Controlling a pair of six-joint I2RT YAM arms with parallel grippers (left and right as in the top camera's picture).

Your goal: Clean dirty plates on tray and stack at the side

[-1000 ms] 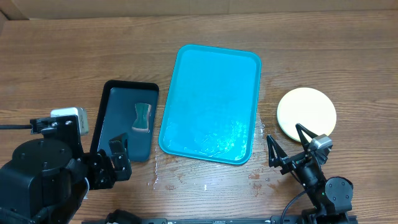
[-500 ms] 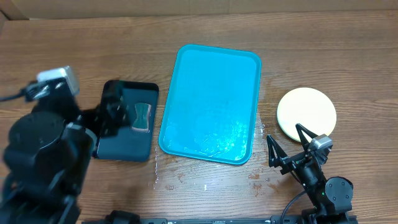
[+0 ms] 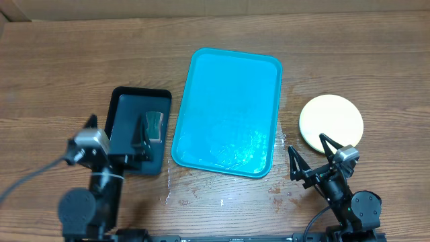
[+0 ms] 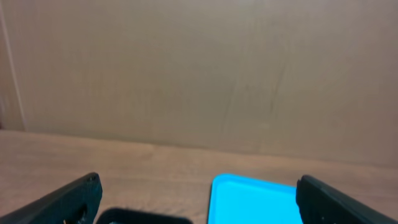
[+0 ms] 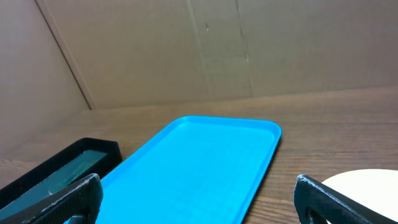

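Plates [image 3: 330,122] beside splayed right end effector [image 3: 307,144]

The left arm [image 3: 94,195] stands at the near left of the overhead view, folded upright above its round base; a white camera housing [image 3: 87,141] sits on the wrist; the left gripper [image 3: 117,131] points toward the far side, roughly level, jaws spread wide; in the left wrist view its dark fingers [image 4: 68,199] occupy the two lower corners, with nothing held between them. The right arm [image 3: 349,202] stands at the near right, likewise folded over its base; the right gripper [image 3: 310,151] points forward and slightly leftward, jaws spread wide; its fingertips [image 5: 345,199] frame the lower corners of the right wrist view, gripping nothing.
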